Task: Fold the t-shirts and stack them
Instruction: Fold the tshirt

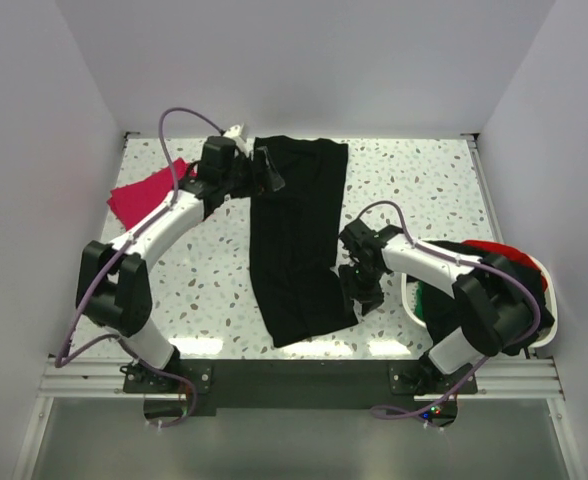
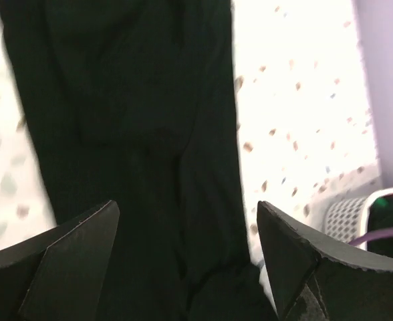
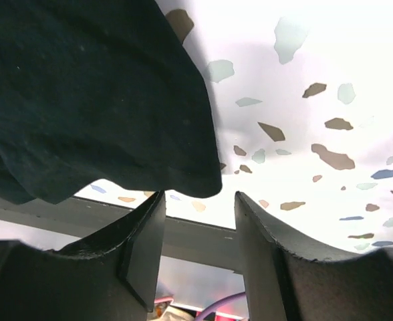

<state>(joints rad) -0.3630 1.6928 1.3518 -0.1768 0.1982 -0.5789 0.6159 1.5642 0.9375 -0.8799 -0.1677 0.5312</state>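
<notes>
Out on the table, left of the basket, lie two: one black shirt and one pink shirt. There is one basket. In it are one red shirt and one green shirt; any others cannot be counted. There are two arms, the left arm and the right arm.

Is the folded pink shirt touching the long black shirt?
Apart. The top view shows bare speckled table between the folded magenta-pink cloth shirt and the long black cloth shirt.

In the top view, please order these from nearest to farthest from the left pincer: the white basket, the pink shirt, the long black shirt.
1. The black shirt, directly at the left pincer, in the table's middle.
2. The pink shirt, at the table's left edge.
3. The white basket, far right, near side.
</notes>
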